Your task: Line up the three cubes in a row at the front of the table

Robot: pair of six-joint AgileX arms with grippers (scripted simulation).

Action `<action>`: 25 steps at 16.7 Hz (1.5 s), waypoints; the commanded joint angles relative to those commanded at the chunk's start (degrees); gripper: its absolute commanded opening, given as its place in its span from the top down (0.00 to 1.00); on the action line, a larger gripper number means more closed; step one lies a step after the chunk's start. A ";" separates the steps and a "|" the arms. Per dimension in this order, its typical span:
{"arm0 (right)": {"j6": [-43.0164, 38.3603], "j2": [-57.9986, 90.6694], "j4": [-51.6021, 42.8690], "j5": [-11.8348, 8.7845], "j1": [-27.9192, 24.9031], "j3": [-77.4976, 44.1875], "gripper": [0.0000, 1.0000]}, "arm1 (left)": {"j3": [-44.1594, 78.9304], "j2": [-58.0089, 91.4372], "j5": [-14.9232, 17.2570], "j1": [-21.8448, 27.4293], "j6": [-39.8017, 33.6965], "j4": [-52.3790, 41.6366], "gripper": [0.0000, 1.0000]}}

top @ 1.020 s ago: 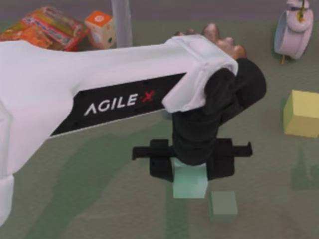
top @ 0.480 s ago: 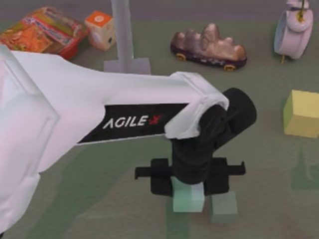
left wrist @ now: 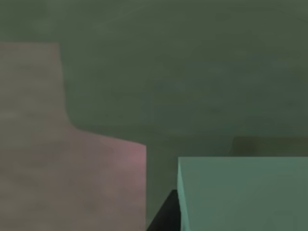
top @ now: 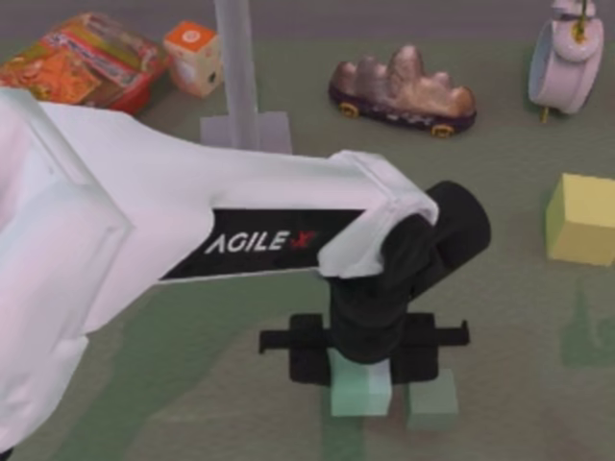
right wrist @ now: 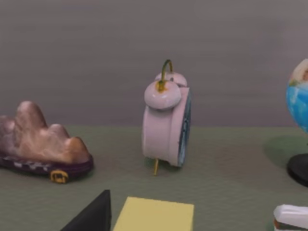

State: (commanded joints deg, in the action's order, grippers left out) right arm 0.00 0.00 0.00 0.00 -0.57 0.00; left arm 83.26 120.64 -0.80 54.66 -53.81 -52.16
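1. Left gripper [top: 362,357] was down low near the table's [top: 173,384] front edge, its black body straddling the pale mint cube [top: 361,389], one finger on either side of it. It looked clamped on the cube, though the wrist hid the contact itself.
2. From the left wrist view the mint face [left wrist: 243,192] filled the corner of the frame with a dark finger edge against it, which fits a grip on it.
3. Just beside the mint cube, towards the table's right edge, sat the small dull green cube [top: 430,399], a thin gap between them and their front faces roughly level.
4. That gap was the relation that mattered: the mint cube lay directly under the pincer, so I judged the next call to be a release and a straight lift, without nudging the green neighbour.
5. Out near the right edge, well apart from the pair and farther back, waited the yellow cube [top: 580,219]; the right wrist view had its top [right wrist: 154,215] right below the camera.
6. So the right arm, parked out of the top view, was the nearer one for the yellow cube, which was not yet in the row. Whether that gripper was apart or together, I could not tell.
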 joint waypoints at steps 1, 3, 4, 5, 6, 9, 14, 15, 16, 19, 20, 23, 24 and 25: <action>0.00 0.00 0.00 0.00 0.00 0.00 0.00 | 0.00 0.00 0.00 0.00 0.00 0.00 0.70; 0.00 0.00 0.00 0.00 0.00 0.00 0.00 | 0.00 0.00 0.00 0.00 0.00 0.00 0.55; 0.00 0.00 0.00 0.00 0.00 0.00 0.00 | 0.00 0.00 0.00 0.00 0.00 0.00 0.47; 0.00 0.00 0.00 0.00 0.00 0.00 0.00 | 0.00 0.00 0.00 0.00 0.00 0.00 0.40; 0.00 0.00 0.00 0.00 0.00 0.00 0.00 | 0.00 0.00 0.00 0.00 0.00 0.00 0.32; 0.00 0.00 0.00 0.00 0.00 0.00 0.00 | 0.00 0.00 0.00 0.00 0.00 0.00 0.10; 0.00 0.00 0.00 0.00 0.00 0.00 0.00 | 0.00 0.00 0.00 0.00 0.00 0.00 0.00; 0.00 0.00 0.00 0.00 0.00 0.00 0.00 | 0.00 0.00 0.00 0.00 0.00 0.00 0.00; 0.00 0.00 0.00 0.00 0.00 0.00 0.00 | 0.00 0.00 0.00 0.00 0.00 0.00 0.00; 0.00 0.00 0.00 0.00 0.00 0.00 0.00 | 0.01 -0.04 0.00 -0.12 0.00 -0.01 0.00; 0.00 0.00 0.00 0.00 0.00 0.00 0.00 | 0.19 -0.08 0.00 -0.10 0.01 -0.21 0.00; 0.00 0.00 0.00 0.00 0.00 0.00 0.00 | 3.26 -1.20 -0.05 -0.32 -0.25 -4.44 0.00; 0.00 0.00 0.00 0.00 0.00 0.00 0.00 | 4.69 -1.85 -0.05 -0.48 -0.34 -6.95 0.00; 0.00 0.00 0.00 0.00 0.00 0.00 0.00 | 6.19 -2.54 -0.03 -0.62 -0.37 -9.48 0.00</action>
State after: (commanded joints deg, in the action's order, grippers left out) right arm 0.00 0.00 0.00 0.00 -0.57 0.00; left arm 89.45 118.10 -0.83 54.04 -54.19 -61.64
